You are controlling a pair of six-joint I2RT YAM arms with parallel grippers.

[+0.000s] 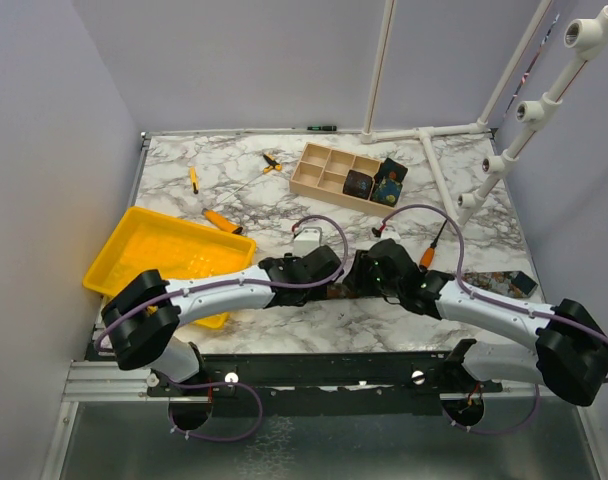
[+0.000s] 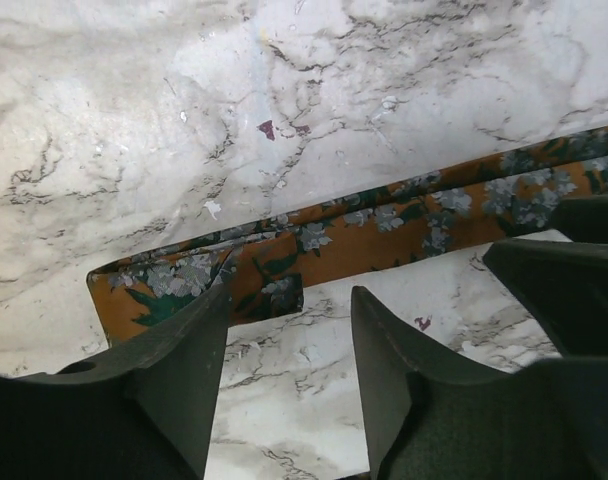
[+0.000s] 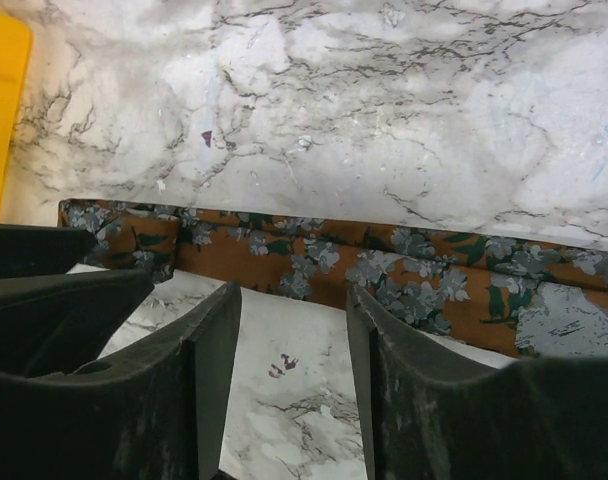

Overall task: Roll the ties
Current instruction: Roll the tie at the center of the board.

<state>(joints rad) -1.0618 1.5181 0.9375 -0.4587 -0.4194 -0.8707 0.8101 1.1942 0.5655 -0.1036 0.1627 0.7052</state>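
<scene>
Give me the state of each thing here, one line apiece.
Brown tie: unrolled, lying flat on the table.
Left gripper: open, holding nothing.
Right gripper: open, holding nothing.
Dark tie: rolled, in the wooden box.
Blue-print tie: rolled, in the same box.

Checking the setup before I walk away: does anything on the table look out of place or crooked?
The yellow tray sits askew on the left, a corner poking past the table edge. Loose screwdrivers lie scattered about. Nothing looks spilled or damaged.
</scene>
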